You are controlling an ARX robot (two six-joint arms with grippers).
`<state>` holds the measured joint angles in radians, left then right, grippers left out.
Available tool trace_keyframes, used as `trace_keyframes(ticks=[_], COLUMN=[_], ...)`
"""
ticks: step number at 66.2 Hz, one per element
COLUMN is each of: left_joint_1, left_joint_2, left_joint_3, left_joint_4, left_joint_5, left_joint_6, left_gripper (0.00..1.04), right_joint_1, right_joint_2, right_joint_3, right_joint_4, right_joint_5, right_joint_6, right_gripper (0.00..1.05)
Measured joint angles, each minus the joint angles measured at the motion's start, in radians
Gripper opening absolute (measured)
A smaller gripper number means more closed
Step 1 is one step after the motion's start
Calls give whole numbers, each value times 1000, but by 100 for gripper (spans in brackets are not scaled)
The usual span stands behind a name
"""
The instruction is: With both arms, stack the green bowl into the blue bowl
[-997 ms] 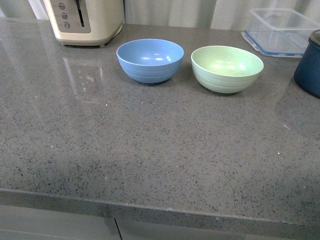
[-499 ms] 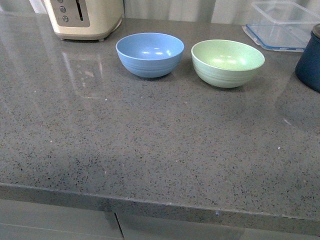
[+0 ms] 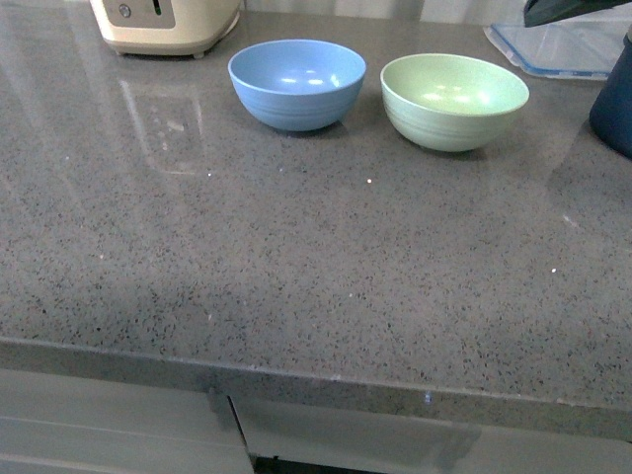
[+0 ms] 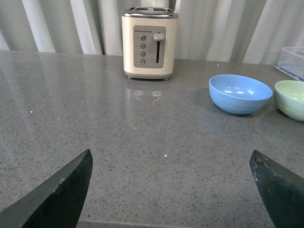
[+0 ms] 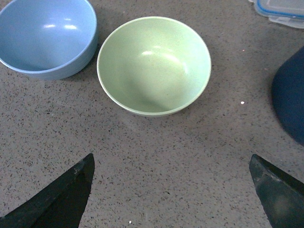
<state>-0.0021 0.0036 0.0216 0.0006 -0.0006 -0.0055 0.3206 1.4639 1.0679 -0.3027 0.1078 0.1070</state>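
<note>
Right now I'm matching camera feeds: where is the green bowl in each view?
Front view: green bowl upper right, right of the blue bowl.
Left wrist view: green bowl cut off at the frame edge, just past the blue bowl.
Right wrist view: green bowl whole, between blue bowl and navy pot.
Shared landmark: the blue bowl beside it.

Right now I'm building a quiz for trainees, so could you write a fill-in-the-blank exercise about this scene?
The green bowl stands on the ___, not inside the blue bowl.
The cream appliance to the left of the blue bowl is a ___.
The left claw and right claw are both ___, holding nothing.
The dark pot stands nearest the ___ bowl.
Missing words: counter, toaster, open, green.
</note>
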Motion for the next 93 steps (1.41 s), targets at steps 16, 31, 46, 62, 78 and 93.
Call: trace_keyframes(ticks=[16,31,46,62,78,93], left_joint_1=[0,0,0,0,0,0], left_joint_2=[0,0,0,0,0,0], left_joint_3=[0,0,0,0,0,0], left_joint_4=[0,0,0,0,0,0], left_joint_5=[0,0,0,0,0,0], left_joint_6=[0,0,0,0,0,0], left_gripper=[98,98,98,98,98,98], right_joint_1=[-32,-84,-111,-127,-136,-140], right_joint_2=[196,367,435,469,506,552], right_joint_3=[163,340,393,357,350,377], right_joint_4=[23,-3,-4,30,35,29], right_joint_5=[-28,-31,-43,-64,-76,-79], right_joint_6=[-17,-26,-30,-33,-37,-48], right_gripper=[95,95,95,95,95,95])
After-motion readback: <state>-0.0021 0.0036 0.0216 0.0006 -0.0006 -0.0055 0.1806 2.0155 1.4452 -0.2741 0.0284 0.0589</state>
